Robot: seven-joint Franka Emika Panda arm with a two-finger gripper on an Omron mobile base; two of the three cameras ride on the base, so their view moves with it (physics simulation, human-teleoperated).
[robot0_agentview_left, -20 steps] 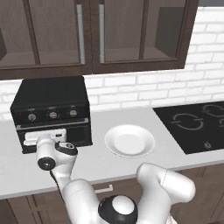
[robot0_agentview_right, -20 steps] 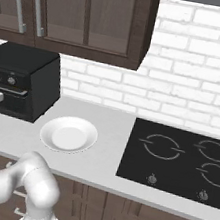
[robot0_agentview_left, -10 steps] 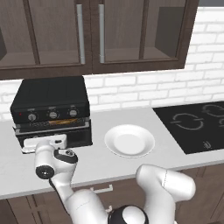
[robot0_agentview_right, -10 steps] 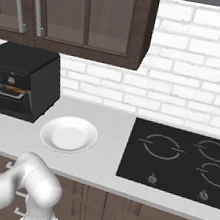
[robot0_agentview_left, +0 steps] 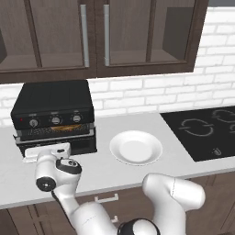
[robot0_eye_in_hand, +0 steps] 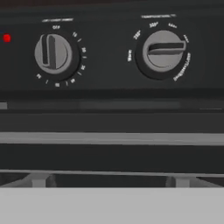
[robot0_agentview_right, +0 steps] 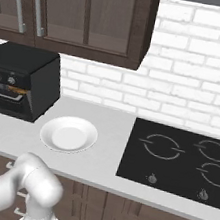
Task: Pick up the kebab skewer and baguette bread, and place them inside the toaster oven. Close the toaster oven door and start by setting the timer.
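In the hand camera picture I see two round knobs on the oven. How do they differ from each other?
The left knob has its grip bar upright, while the right knob has its bar lying level. The left knob has a red light beside it; the right knob has none. The right knob looks slightly larger in this view. Both are grey, with white markings around them, on the black toaster oven.

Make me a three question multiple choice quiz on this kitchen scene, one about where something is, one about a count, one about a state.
1. Where is the white plate?
A. on the counter between toaster oven and cooktop
B. on the cooktop
C. inside the oven

2. How many knobs does the toaster oven show in the left base view?
A. one
B. three
C. five

3. The plate is:
A. empty
B. holding bread
C. broken

Answers: 1 A, it sits between toaster oven and cooktop; 2 B, three knobs line the front panel; 3 A, nothing lies on it.
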